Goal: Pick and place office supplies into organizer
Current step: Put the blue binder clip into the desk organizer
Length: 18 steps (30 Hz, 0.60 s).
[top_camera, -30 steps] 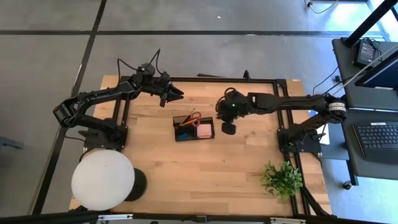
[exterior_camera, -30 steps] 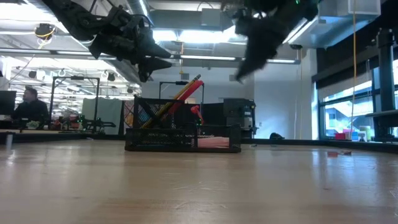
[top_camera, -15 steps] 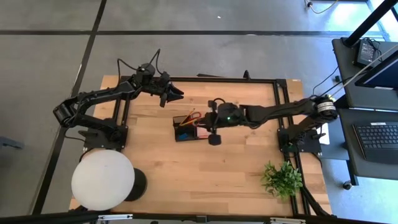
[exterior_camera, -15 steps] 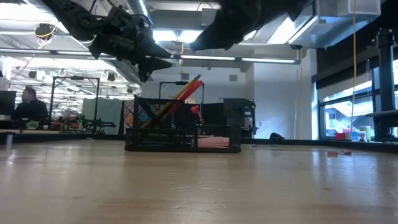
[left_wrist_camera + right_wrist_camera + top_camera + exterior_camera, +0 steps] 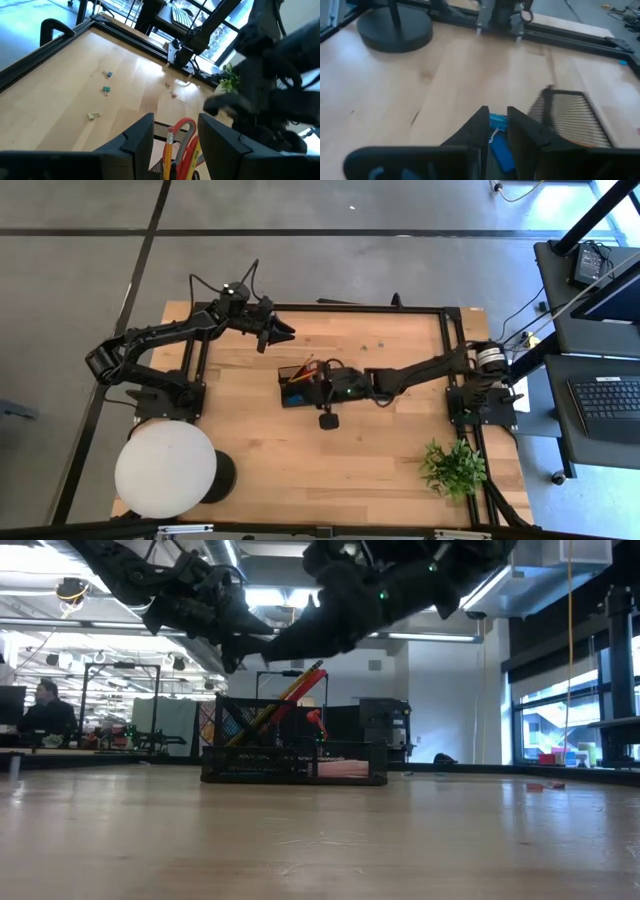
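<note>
Your right gripper [image 5: 496,131] is clamped on a small blue piece [image 5: 500,145]; the right wrist view shows it, pinched between the dark fingers. From the high view the right arm's wrist covers the near corner of the organizer [image 5: 300,388], so the grip itself is hidden there. In the low view the arm is just a dark silhouette above the tray.

Organizer is black wire mesh, sits mid-table on pale wood [image 5: 390,440]. The low view shows pencils [image 5: 285,695] and red-handled scissors [image 5: 317,722] standing tilted in it, pink sticky-note block [image 5: 342,769] lying low at one end.

Left gripper [image 5: 175,130] hangs off the far-left side of the organizer, fingers parted, nothing between them. Its wrist view picks up scattered small clips [image 5: 106,90] on the table beyond, too small to identify.

White round lamp [image 5: 165,470] and green plant [image 5: 453,467] are at the near corners.
</note>
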Each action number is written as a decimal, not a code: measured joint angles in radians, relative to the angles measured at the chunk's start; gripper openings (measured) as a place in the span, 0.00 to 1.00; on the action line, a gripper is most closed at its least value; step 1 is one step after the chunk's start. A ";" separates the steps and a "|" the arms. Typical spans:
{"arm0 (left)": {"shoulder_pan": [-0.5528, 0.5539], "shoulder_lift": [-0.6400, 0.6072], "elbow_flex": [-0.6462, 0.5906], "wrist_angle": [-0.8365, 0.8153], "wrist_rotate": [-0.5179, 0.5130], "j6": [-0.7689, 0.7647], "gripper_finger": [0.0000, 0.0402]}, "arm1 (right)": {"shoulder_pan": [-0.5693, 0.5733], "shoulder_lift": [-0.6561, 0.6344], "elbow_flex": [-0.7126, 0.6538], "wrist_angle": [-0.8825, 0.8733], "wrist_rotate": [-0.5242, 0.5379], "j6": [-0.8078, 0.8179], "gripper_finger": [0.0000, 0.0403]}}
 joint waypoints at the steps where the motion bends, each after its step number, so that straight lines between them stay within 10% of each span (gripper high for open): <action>1: 0.000 0.000 0.000 -0.003 0.000 0.000 0.37 | 0.008 0.015 0.000 0.013 0.009 0.000 0.16; 18: 0.000 0.000 0.000 -0.028 0.000 0.000 0.37 | 0.038 0.133 0.000 0.038 0.253 -0.052 0.16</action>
